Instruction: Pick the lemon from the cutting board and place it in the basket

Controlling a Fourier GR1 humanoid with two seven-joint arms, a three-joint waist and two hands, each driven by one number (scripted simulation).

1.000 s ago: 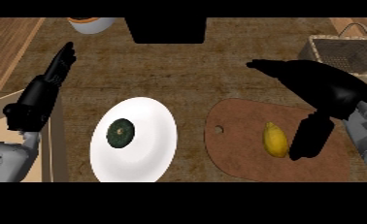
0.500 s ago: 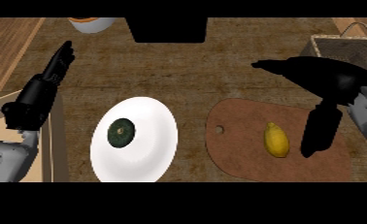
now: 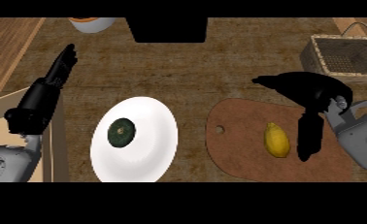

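Observation:
A yellow lemon [image 3: 276,140] lies on the brown cutting board [image 3: 243,155] at the lower right. My right hand [image 3: 309,92] hangs over the board's far right part, open. Its thumb points down just right of the lemon, and its fingers reach left above it; nothing is held. The wire basket [image 3: 342,56] stands at the far right edge, beyond the hand. My left hand [image 3: 52,81] rests open at the left edge, fingers pointing up.
A white plate [image 3: 154,145] with a dark green round vegetable [image 3: 122,132] lies left of the board. A bowl with an orange rim [image 3: 91,23] and a black block [image 3: 167,29] stand at the back. A wooden ledge runs along the left side.
My right hand has moved down and a little left, closer to the lemon, thumb beside it. The left hand, lemon and plate have not moved.

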